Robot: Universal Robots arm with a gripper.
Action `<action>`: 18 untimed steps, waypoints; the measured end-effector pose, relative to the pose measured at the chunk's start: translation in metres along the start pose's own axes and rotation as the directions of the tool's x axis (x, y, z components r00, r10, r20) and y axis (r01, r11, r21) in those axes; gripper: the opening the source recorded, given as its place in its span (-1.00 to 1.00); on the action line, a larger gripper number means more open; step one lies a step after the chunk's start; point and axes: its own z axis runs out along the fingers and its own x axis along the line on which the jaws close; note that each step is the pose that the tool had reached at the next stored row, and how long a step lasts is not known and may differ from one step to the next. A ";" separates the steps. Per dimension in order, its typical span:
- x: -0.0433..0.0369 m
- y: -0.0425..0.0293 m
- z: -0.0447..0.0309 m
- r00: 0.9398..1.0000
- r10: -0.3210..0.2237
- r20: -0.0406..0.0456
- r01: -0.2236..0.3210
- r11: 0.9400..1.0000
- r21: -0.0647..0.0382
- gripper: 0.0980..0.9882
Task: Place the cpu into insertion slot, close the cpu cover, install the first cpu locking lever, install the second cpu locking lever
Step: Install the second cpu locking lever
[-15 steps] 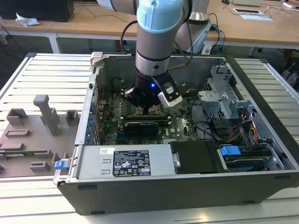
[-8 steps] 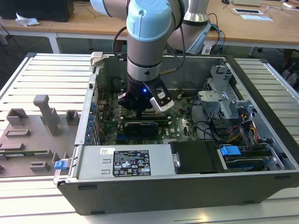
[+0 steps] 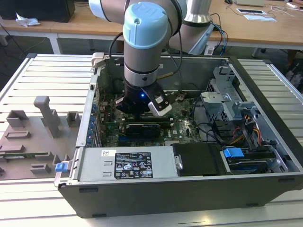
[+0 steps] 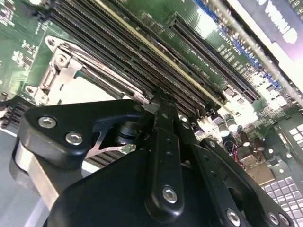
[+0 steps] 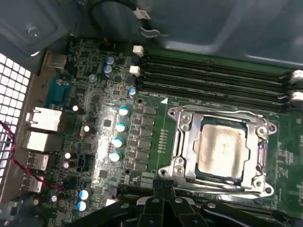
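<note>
- Hanging low inside the open computer case (image 3: pixel 199 189), the gripper (image 3: pixel 142 106) sits right over the green circuit board (image 5: pixel 94 118), just beside the socket.
- The jaws look drawn together at their tips in both wrist views, with nothing visible between them; I judge them closed and empty, though the very tips meet the board's edge where it is hard to be sure.
- The cpu (image 5: pixel 220 149), with its pale grey top, already lies in the insertion slot (image 5: pixel 187 146), so the first step looks done.
- The cpu cover (image 5: pixel 255 156), a silvery frame, appears to lie flat around the chip with the chip showing through its window, so the second step also looks done.
- The thin wire levers run along the frame's edges in the first wrist view; I cannot tell whether each is hooked under its catch, so the two locking steps may be done or still open.
- In the second wrist view the jaw tips rest close against the corner of the silvery frame (image 4: pixel 61 75), beside the long black memory slots (image 4: pixel 142 52).
- Counted: one cpu, one socket, one cover, one arm with one gripper.
- Four long memory slots (image 5: pixel 213 78) lie side by side next to the socket in the first wrist view.
- The case rests on a pale slatted surface (image 3: pixel 42 80), with a grey holder block (image 3: pixel 28 137) towards the exterior view's left.
</note>
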 end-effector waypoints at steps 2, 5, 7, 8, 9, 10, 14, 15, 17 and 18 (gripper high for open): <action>-0.0005 0.0037 0.0016 1.000 -0.005 0.000 0.005 1.000 -0.003 -0.98; -0.0016 0.0098 0.0056 1.000 -0.011 -0.001 0.011 1.000 -0.004 -0.98; -0.0018 0.0107 0.0063 1.000 -0.015 -0.001 0.015 1.000 -0.006 -0.98; -0.0018 0.0107 0.0064 1.000 -0.015 -0.001 0.015 1.000 -0.006 -0.98; -0.0017 0.0106 0.0062 1.000 -0.016 0.000 0.016 1.000 -0.006 -0.98; -0.0015 0.0093 0.0059 1.000 -0.016 0.001 0.016 1.000 -0.006 -0.98; -0.0011 0.0074 0.0042 1.000 -0.016 0.001 0.016 1.000 -0.006 -0.98; -0.0011 0.0076 0.0027 1.000 -0.016 0.001 0.016 1.000 -0.006 -0.98; -0.0011 0.0086 -0.0025 1.000 -0.016 0.001 0.016 1.000 -0.006 -0.98; -0.0011 0.0094 -0.0064 1.000 -0.016 0.001 0.016 1.000 -0.006 -0.98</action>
